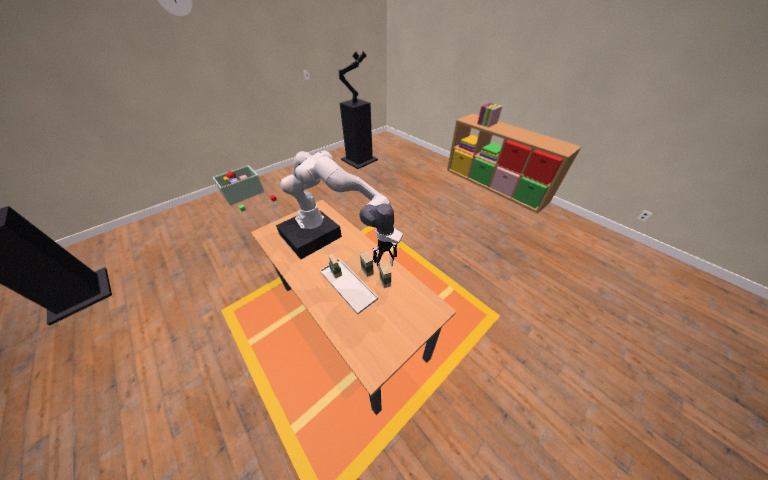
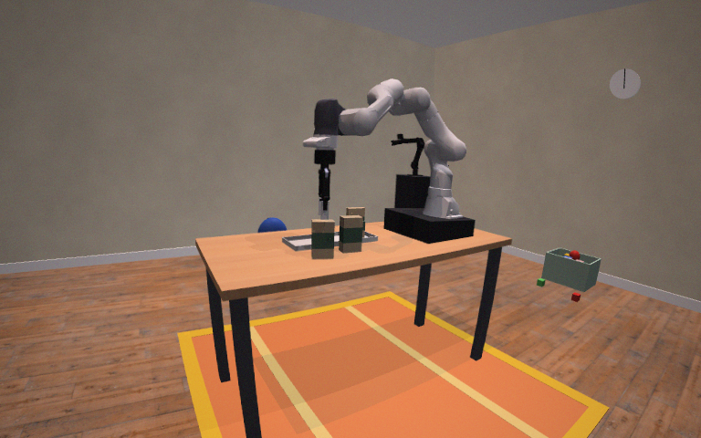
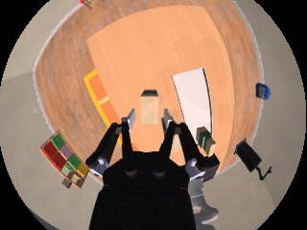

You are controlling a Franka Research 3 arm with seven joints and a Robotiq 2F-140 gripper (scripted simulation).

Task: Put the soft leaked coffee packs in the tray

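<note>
In the exterior view, we find the nearest coffee pack [image 2: 322, 238] standing upright on the table [image 2: 268, 268]. We hold the gripper [image 2: 323, 213] directly above this pack, jaws parted and grasping nothing. Just beside it stands the second pack [image 2: 350, 233]. Behind both lies the tray [image 2: 297, 241], holding one pack. We locate the third pack [image 2: 356, 212] in the tray, at its right end. The arm's black base [image 2: 460, 229] sits beyond.
</note>
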